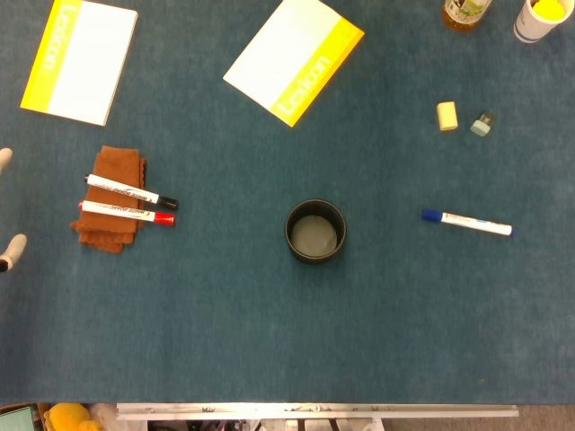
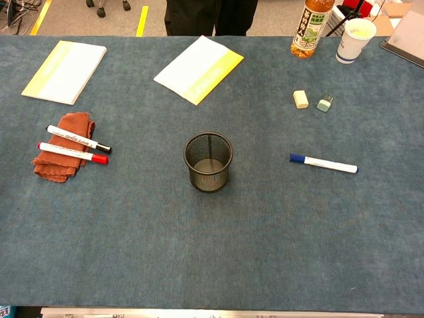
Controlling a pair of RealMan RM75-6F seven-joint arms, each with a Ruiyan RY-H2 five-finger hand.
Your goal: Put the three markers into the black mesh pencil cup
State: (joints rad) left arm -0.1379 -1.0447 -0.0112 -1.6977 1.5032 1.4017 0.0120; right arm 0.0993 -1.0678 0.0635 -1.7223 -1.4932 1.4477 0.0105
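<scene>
The black mesh pencil cup (image 1: 315,232) (image 2: 208,161) stands upright and empty in the middle of the blue table. A black-capped marker (image 1: 130,190) (image 2: 77,138) and a red-capped marker (image 1: 126,212) (image 2: 71,153) lie side by side on a brown cloth (image 1: 111,199) (image 2: 61,146) at the left. A blue-capped marker (image 1: 466,222) (image 2: 322,163) lies alone to the right of the cup. Only two pale fingertips of my left hand (image 1: 9,202) show at the left edge of the head view, spread apart, holding nothing. My right hand is out of sight.
Two yellow-and-white booklets (image 1: 79,58) (image 1: 294,58) lie at the back. A yellow eraser (image 1: 446,115) and a small sharpener (image 1: 482,123) sit back right, with a bottle (image 2: 310,28) and a paper cup (image 2: 354,40) behind them.
</scene>
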